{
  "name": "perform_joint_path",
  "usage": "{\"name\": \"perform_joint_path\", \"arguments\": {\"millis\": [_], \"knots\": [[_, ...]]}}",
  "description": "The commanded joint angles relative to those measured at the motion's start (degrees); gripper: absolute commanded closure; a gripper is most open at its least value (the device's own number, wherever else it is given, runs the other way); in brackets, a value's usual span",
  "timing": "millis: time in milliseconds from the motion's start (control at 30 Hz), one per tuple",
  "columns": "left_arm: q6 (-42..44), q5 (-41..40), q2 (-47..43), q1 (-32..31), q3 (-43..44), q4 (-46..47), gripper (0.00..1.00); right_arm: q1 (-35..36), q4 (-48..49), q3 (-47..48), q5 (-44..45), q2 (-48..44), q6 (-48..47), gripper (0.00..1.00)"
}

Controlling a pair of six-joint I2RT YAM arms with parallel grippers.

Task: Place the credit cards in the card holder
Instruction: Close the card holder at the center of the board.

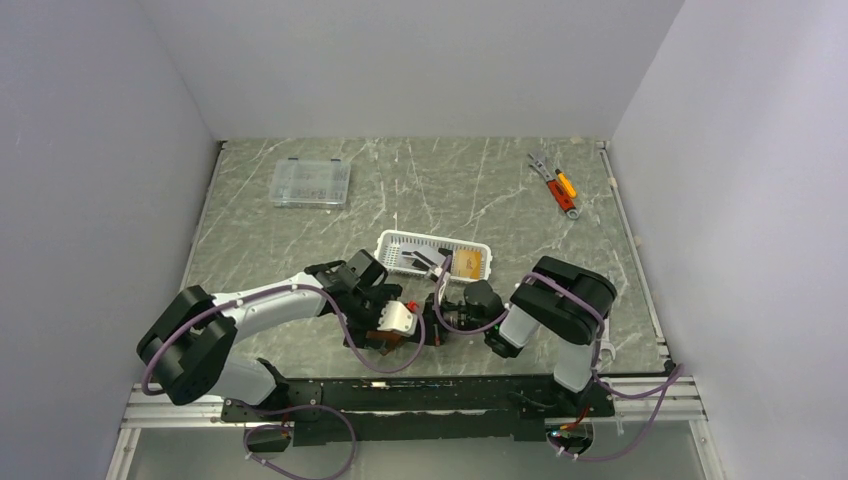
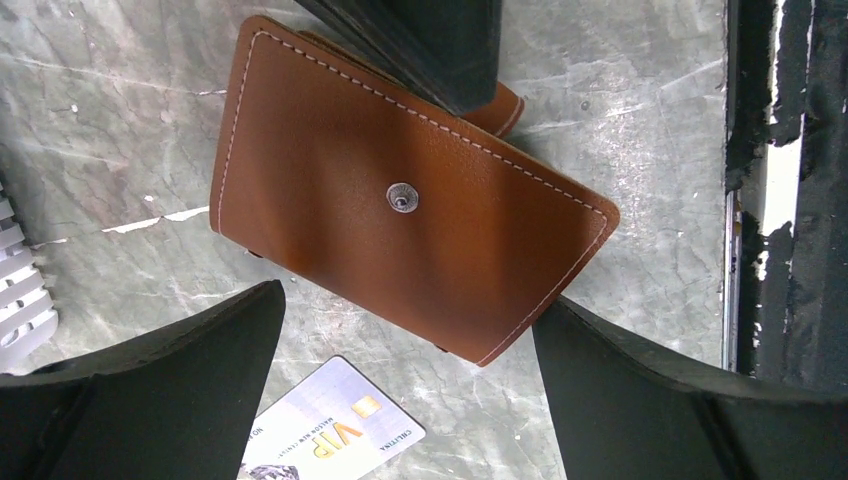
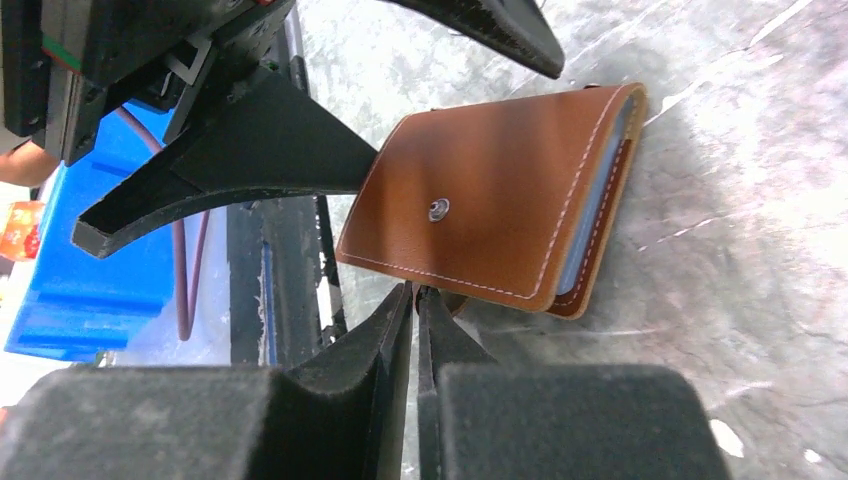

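Just beside the left pincer (image 2: 408, 300), the grey-white VIP card (image 2: 335, 430) is cut off by the lower edge and partly hidden behind a finger, and the card holder's (image 2: 400, 230) far corner is hidden under the right pincer (image 3: 417, 293). Whether that pincer's nearly touching fingers pinch anything cannot be told. From above, both pincers cover most of the card holder, and what lies in the white basket (image 1: 383, 250) beyond them is too small to tell.

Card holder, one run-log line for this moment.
card holder closed on table | left gripper open above it | right gripper pinched at its tab edge | VIP card on table beside it
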Motion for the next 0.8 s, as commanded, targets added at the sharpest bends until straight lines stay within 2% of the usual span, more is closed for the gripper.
{"name": "perform_joint_path", "arguments": {"millis": [0,167,300,600,767], "knots": [[-0.16,0.87,0.78,-0.15,2.82,-0.25,0.01,2.07,7.52,0.09,0.95,2.05,0.87,0.92],[-0.57,1.17,0.73,-0.18,3.25,-0.53,0.01,4.44,9.15,0.53,1.08,5.19,1.98,0.91],[-1.05,1.07,0.81,-0.20,3.26,-0.53,0.01,4.55,8.93,-0.21,0.93,4.30,1.26,0.99],[-1.71,0.69,1.86,0.13,4.23,-0.80,0.01,11.38,4.44,-4.90,4.54,-6.15,-10.16,1.00],[-1.81,1.60,2.36,1.25,5.28,-1.42,0.01,15.07,-2.51,-6.51,9.31,-12.73,-16.08,1.00]]}}
